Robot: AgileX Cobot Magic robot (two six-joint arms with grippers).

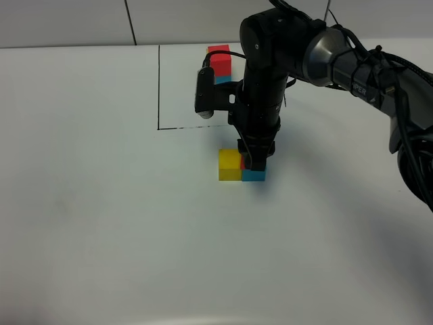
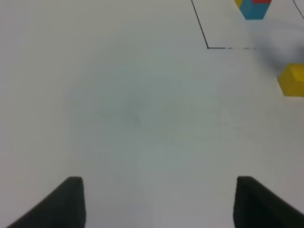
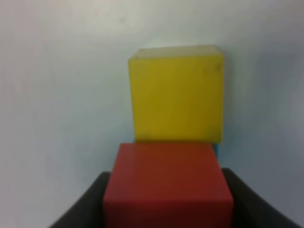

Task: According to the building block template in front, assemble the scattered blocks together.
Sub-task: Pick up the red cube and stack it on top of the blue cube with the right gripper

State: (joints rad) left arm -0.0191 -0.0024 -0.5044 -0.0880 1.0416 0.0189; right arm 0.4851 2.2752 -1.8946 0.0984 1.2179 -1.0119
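Observation:
The template [image 1: 218,64], a red block on a blue one with yellow behind, stands at the back inside the black-lined square; it also shows in the left wrist view [image 2: 254,7]. My right gripper [image 1: 254,159] is shut on a red block [image 3: 168,185] and holds it over the blue block [image 1: 254,176]. That blue block touches the right side of the yellow block [image 1: 229,164]. In the right wrist view the yellow block [image 3: 175,95] lies just beyond the red one. I cannot tell whether red rests on blue. My left gripper [image 2: 156,204] is open and empty over bare table.
The black line [image 1: 158,88] marks the template square at the back. The white table [image 1: 101,223] spreads around the blocks. The right arm [image 1: 352,64] reaches in from the right. The yellow block [image 2: 292,80] shows at the left wrist view's edge.

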